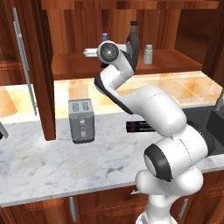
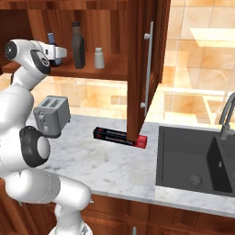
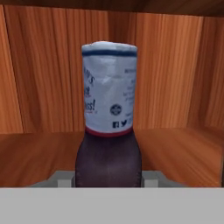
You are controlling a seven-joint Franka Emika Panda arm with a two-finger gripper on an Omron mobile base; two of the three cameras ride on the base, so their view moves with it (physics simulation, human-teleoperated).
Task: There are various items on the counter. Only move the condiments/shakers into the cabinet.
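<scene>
Pincer apparently clamped on rounded dark glass bottle, bluish-white cap, wood-grain cabinet behind

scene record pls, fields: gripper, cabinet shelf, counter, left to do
gripper: shut on the small dark bottle, up at the cabinet shelf; gripper fingers flank the bottle's dark body
bottle: bluish-white cap and label, dark body, upright
cabinet shelf: tall dark sauce bottle and grey-white shaker already standing there, upright and apart
cabinet door: open, long metal handle showing
counter: silver toaster and long dark box with red ends on the marble worktop
left to do: release the held bottle on the shelf; no condiments visible on the counter
</scene>
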